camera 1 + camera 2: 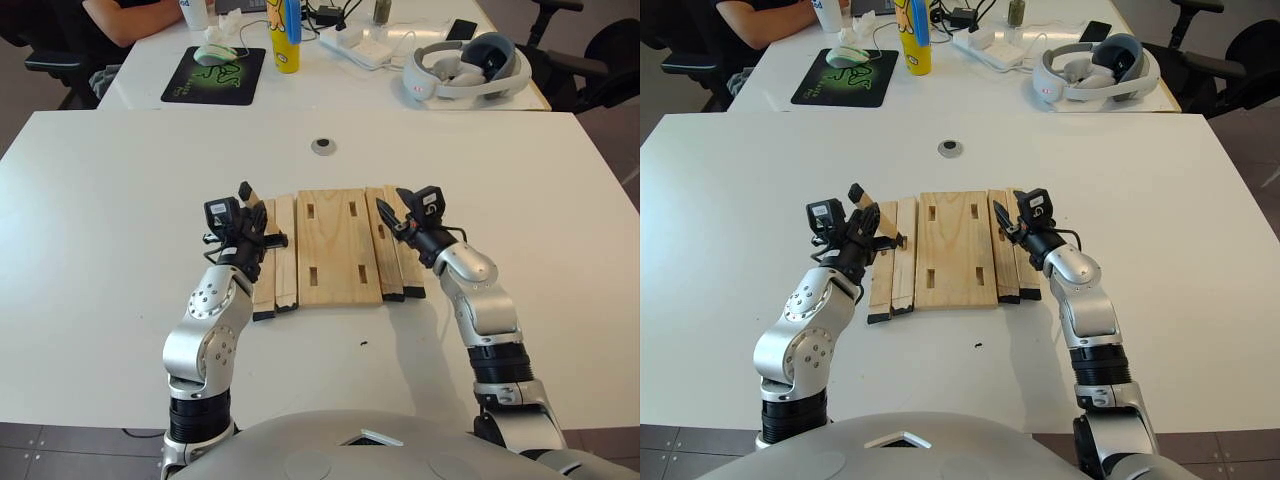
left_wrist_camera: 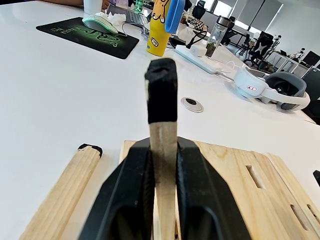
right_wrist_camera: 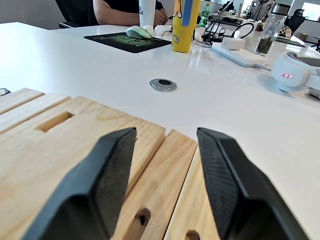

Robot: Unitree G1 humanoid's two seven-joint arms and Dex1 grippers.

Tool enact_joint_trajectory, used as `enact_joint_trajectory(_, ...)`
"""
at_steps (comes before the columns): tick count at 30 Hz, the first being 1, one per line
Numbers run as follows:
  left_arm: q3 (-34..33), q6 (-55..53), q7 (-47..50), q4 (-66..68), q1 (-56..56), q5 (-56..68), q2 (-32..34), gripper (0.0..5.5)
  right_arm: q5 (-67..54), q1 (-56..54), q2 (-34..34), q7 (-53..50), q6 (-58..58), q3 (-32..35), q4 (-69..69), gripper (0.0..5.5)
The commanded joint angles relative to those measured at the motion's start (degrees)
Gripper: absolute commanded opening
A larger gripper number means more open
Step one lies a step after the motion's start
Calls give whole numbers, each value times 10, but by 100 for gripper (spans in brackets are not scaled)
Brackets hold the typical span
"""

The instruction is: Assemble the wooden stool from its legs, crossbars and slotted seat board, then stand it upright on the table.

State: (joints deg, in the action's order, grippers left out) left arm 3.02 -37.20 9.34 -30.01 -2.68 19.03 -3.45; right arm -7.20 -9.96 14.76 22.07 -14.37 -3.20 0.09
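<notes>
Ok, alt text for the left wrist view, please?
The left gripper is shut on a black-tipped wooden leg, its tip raised to the left of the slotted seat board. A second leg lies flat on the white table beside the board.

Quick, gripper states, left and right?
Left gripper: shut on a black-capped wooden leg.
Right gripper: open, empty, above the wooden pieces.

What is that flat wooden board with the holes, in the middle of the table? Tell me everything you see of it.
The seat board is a pale, grainy wooden rectangle with four small rectangular slots, two toward each end. It lies flat on the white table, with wooden slats close along both sides. The open right end effector hovers over the slats by its right edge.
</notes>
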Motion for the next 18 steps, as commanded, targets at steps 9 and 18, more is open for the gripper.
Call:
enact_joint_trajectory(9, 14, 16, 11, 0, 0, 6, -33, 43, 5, -14, 3, 13, -6, -4, 9, 225)
enact_joint_trajectory(18, 19, 22, 15, -1, -1, 13, -34, 43, 4, -17, 3, 16, -7, -6, 10, 225)
